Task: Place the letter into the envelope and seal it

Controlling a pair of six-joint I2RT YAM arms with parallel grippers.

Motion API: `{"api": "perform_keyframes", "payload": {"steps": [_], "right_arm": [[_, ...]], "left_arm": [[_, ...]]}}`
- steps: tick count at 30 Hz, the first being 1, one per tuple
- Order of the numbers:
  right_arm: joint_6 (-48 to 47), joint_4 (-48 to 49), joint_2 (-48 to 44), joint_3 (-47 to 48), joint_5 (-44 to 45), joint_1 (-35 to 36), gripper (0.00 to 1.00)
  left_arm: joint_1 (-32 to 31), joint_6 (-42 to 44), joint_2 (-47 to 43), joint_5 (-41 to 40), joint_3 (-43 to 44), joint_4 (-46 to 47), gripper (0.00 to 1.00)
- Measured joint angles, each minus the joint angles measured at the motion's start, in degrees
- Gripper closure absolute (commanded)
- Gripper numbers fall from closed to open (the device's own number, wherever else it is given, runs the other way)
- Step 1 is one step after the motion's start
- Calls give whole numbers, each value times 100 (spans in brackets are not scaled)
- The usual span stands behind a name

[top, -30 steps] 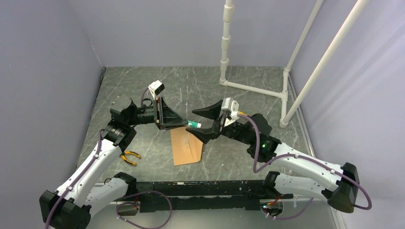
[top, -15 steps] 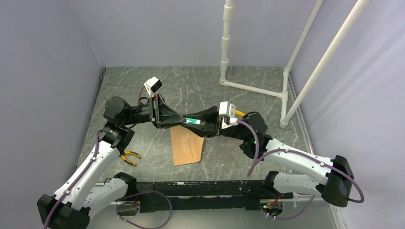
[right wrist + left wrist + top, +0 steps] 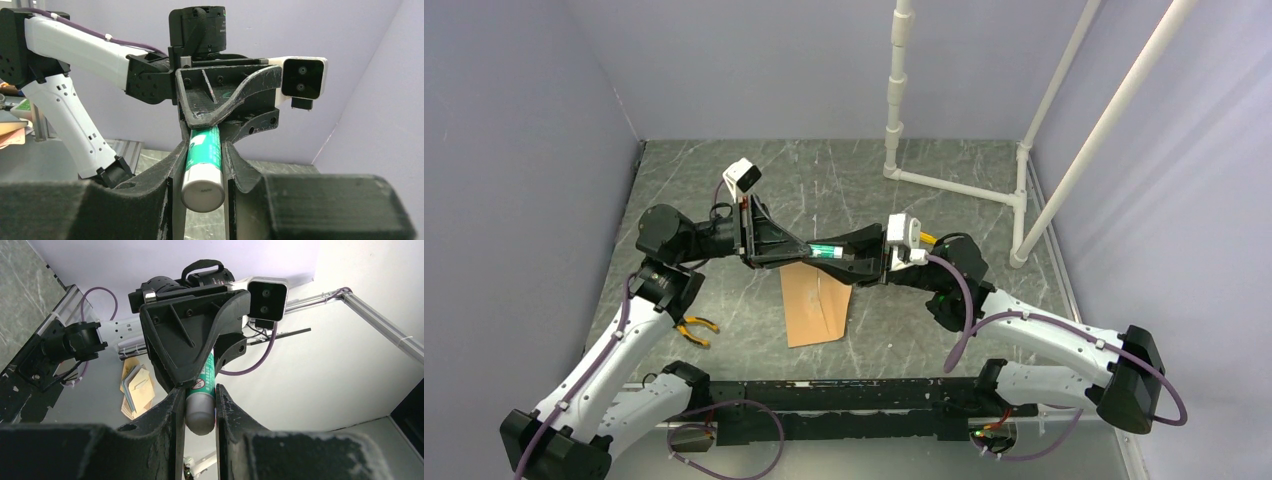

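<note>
A brown envelope (image 3: 814, 305) lies flat on the marble table (image 3: 984, 225), under the spot where the two grippers meet. The letter is not in view as a separate sheet. Above the envelope a green glue stick (image 3: 827, 251) hangs level between both arms. My left gripper (image 3: 809, 249) is shut on its grey rounded end (image 3: 200, 412). My right gripper (image 3: 848, 256) is shut on its white flat end (image 3: 202, 189). In the left wrist view my left gripper (image 3: 199, 389) faces the right one. My right gripper (image 3: 206, 144) squeezes the tube on both sides.
Orange-handled pliers (image 3: 694, 328) lie on the table by the left arm. A white pipe frame (image 3: 954, 186) stands at the back right. Purple walls close in the left, back and right sides. A black rail (image 3: 854, 395) runs along the near edge.
My right gripper has come left to the glue stick and shut on its free end. My left gripper kept its hold and rose slightly.
</note>
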Motion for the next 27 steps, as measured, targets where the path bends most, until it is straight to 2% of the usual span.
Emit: {"api": "perform_keyframes", "payload": {"steps": [2, 4, 8, 11, 18, 22, 24, 27], "right_arm": [[0, 4, 2, 22, -11, 0, 86], [0, -2, 2, 44, -35, -2, 86], [0, -46, 4, 87, -83, -7, 65], [81, -2, 13, 98, -146, -7, 61], [302, 376, 72, 109, -251, -15, 73], [396, 511, 153, 153, -275, -20, 66], [422, 533, 177, 184, -299, -22, 66], [439, 584, 221, 205, -315, -13, 80]], "left_arm": [[0, -26, 0, -2, 0, 68, 98], [-2, -59, 0, -2, 0, 94, 98], [-4, -63, -13, -9, 9, 96, 97], [-13, -92, -31, -13, 9, 146, 98], [-15, -131, -59, -46, 9, 295, 98], [-15, -221, -83, -57, 9, 378, 97], [-13, -256, -83, -76, 9, 448, 98], [-13, -267, -83, -92, 9, 479, 98]]}}
